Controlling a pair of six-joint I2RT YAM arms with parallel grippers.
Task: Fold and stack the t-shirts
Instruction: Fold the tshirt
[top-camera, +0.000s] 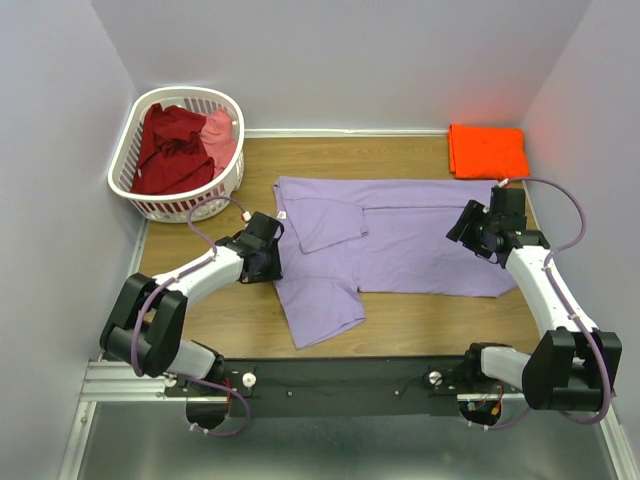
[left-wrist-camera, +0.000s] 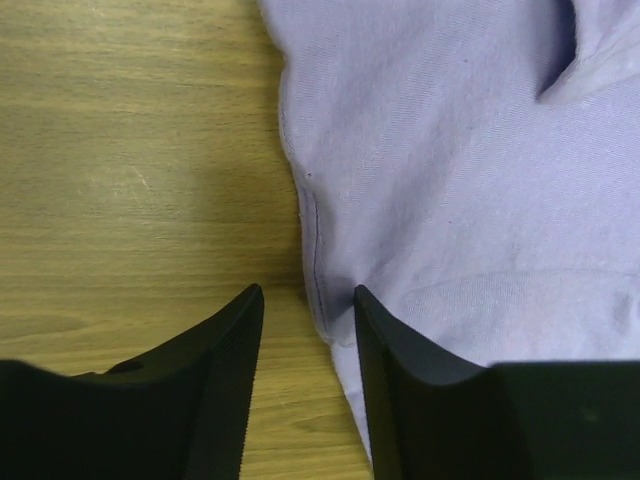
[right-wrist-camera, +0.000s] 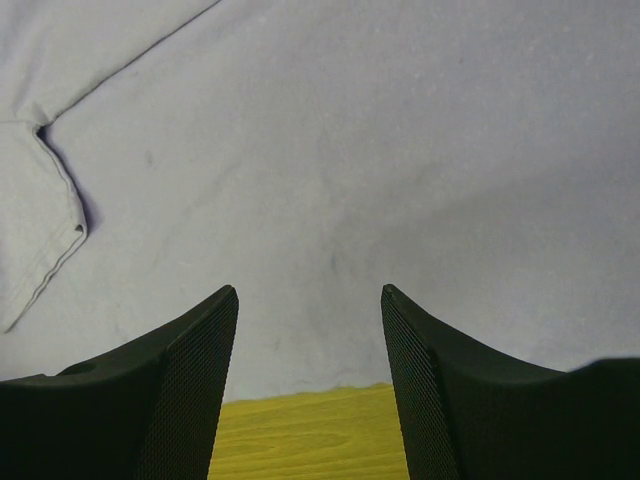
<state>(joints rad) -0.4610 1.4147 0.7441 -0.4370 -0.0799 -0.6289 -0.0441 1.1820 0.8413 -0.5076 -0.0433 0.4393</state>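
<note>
A large lavender t-shirt (top-camera: 420, 240) lies spread on the wooden table with one sleeve folded inward. My left gripper (top-camera: 270, 258) is at its left side, low over the table. In the left wrist view the left gripper (left-wrist-camera: 308, 292) stands open astride the seamed edge of the lavender t-shirt (left-wrist-camera: 450, 150). My right gripper (top-camera: 468, 232) is open at the shirt's right end. In its wrist view the right gripper (right-wrist-camera: 308, 290) hangs over the hem of the lavender t-shirt (right-wrist-camera: 350, 150). A folded orange t-shirt (top-camera: 487, 150) lies at the back right.
A white slotted laundry basket (top-camera: 180, 208) stands at the back left, holding a dark red t-shirt (top-camera: 172, 150) and a pink t-shirt (top-camera: 220, 135). Pale grey walls close in the table on three sides. Bare wood (top-camera: 400, 320) shows in front of the lavender shirt.
</note>
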